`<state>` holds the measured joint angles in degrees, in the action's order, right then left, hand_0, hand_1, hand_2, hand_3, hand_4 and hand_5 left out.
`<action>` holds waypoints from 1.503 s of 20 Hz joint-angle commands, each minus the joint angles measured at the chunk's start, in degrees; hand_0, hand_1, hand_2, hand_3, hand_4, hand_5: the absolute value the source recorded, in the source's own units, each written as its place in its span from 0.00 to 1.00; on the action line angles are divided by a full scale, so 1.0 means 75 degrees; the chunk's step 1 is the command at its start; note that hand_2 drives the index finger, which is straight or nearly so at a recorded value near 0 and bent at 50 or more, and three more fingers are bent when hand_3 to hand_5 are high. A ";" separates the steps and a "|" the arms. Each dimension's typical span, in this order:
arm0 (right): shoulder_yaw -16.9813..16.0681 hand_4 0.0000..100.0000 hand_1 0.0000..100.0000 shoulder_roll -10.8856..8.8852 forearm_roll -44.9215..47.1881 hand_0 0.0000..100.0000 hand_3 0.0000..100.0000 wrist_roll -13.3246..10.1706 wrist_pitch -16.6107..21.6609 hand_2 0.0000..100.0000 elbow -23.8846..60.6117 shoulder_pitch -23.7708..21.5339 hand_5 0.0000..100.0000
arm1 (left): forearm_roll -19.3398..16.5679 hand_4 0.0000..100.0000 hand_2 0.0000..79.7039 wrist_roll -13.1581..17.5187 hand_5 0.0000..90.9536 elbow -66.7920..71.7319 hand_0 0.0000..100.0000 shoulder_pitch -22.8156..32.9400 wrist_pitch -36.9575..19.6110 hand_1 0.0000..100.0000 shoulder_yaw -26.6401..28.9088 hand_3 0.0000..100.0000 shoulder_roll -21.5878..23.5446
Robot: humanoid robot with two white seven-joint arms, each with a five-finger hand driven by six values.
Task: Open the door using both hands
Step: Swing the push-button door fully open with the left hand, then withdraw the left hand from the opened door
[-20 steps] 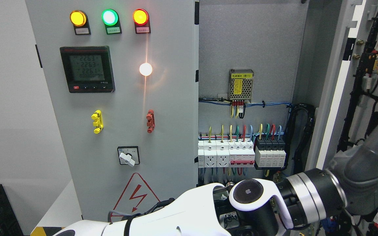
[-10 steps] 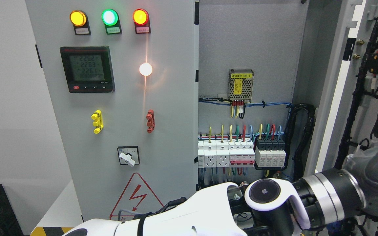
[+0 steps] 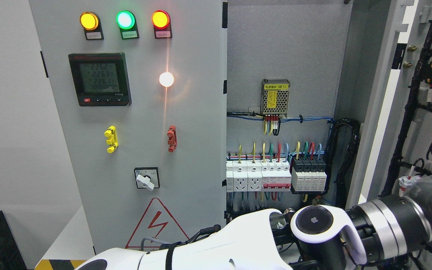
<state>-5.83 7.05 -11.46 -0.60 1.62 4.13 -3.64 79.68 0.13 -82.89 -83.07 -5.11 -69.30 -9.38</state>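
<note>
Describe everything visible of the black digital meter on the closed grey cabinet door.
The black square digital meter sits flush in the closed grey metal cabinet door, upper left, below the yellow round indicator lamp and above the yellow plastic handle. Its glossy plastic frame surrounds a lit greyish screen showing rows of digits too blurred to read reliably. Along the bottom run small buttons, the leftmost red. It is upright, and nothing else touches it.

Panel meter on the closed left door displayed three rows: 2262, 2263, 2261; a fourth row was too faint to read. Red lightning-bolt warning triangle sat low on the same door. Yellow label on the power supply carried Chinese characters, too small to read.
</note>
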 commanded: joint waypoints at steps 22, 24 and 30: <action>0.0003 0.00 0.00 -0.0003 0.0005 0.19 0.00 -0.0002 -0.0005 0.00 0.0000 0.0005 0.00 | 0.0028 0.00 0.00 0.0006 0.00 -0.3408 0.00 0.1512 -0.0046 0.00 0.0403 0.00 0.3967; -0.0008 0.00 0.00 -0.0003 -0.0007 0.19 0.00 -0.0002 -0.0005 0.00 0.0000 0.0004 0.00 | 0.0028 0.00 0.00 0.0006 0.00 -0.3642 0.00 0.1852 -0.0069 0.00 0.0428 0.00 0.4342; -0.0008 0.00 0.00 -0.0003 0.0005 0.19 0.00 -0.0002 -0.0005 0.00 0.0000 -0.0007 0.00 | 0.0005 0.00 0.00 0.0006 0.00 -0.3948 0.00 0.3047 -0.0116 0.00 0.0463 0.00 0.5537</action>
<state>-5.85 7.07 -11.44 -0.60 1.62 4.14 -3.62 79.86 0.08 -104.21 -67.26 -5.89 -67.25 17.27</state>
